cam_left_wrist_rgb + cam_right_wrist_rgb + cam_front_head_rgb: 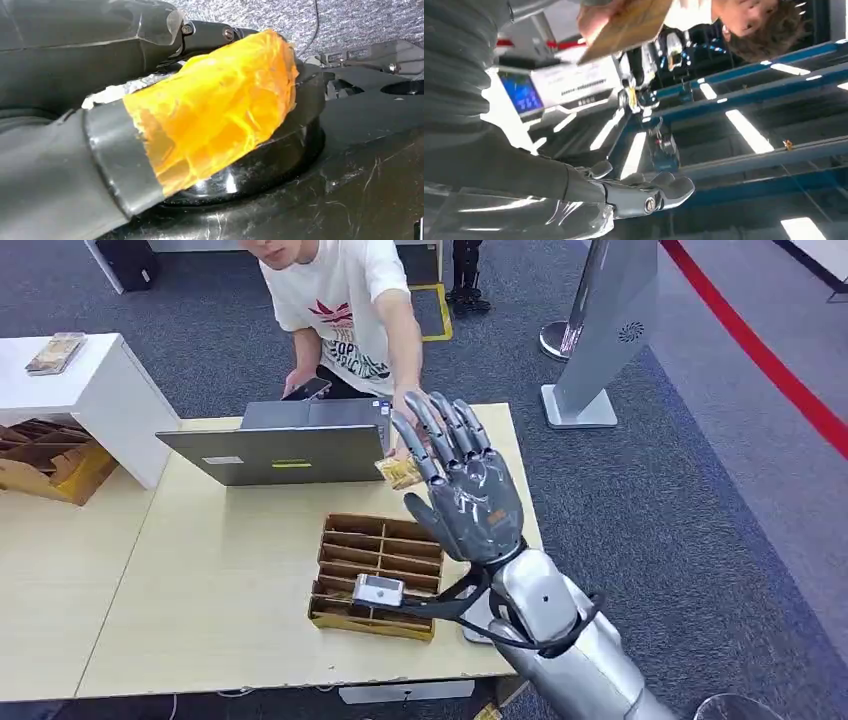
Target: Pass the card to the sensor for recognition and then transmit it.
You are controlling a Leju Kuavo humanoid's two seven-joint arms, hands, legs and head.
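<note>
The right hand (462, 480) is raised in front of the table (200, 570) and hides part of the card (402, 473) and most of the person's hand (408, 415) that reaches to it. From the head view you cannot tell who holds the card. The person's head is cut off by the top edge. The laptop (285, 445) hides the person's lap. The words on the small grey sensor (378, 590) are too tiny to read. In the left wrist view, orange tape (215, 105) covers only part of the left hand, so some of its fingers can be seen.

A tan card (402, 473), a grey hand (462, 485), a brown divided tray (378, 575), a pale wood table (230, 590).
</note>
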